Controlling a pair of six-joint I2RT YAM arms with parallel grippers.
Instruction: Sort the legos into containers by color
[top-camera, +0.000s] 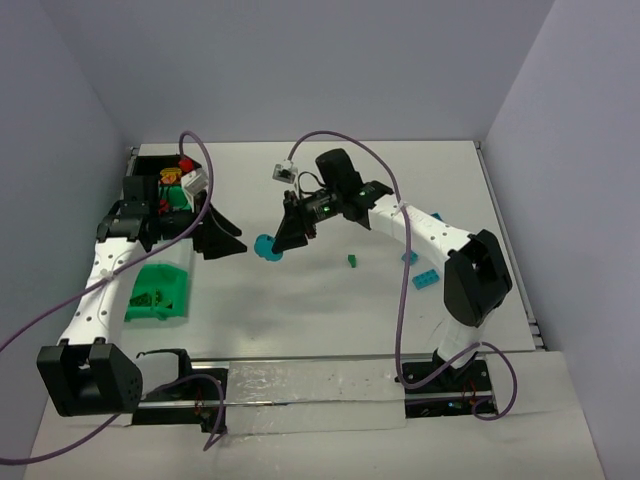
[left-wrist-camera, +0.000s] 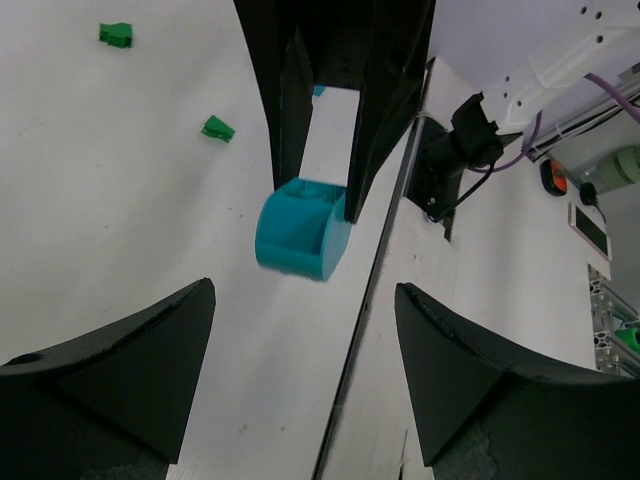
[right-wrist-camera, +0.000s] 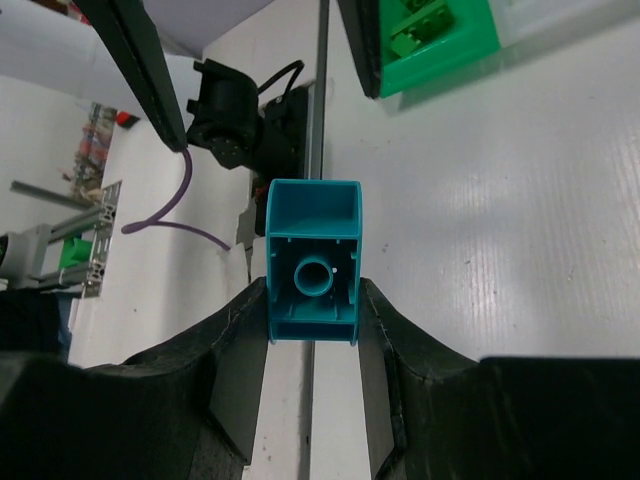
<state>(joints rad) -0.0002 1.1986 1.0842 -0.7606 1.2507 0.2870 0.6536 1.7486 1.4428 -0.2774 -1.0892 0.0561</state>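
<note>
Above the tabletop (top-camera: 330, 300), a teal brick (right-wrist-camera: 313, 250) aloft.
My right pincer (right-wrist-camera: 314, 300) pinches it; my left pincer (left-wrist-camera: 302, 300) gapes wide, empty.

Nothing is reading as legible writing in any view — no label, brand, number or sign. Even the teal brick (right-wrist-camera: 312, 262), the closest thing in the right wrist view, is showing only plain moulded plastic.
</note>
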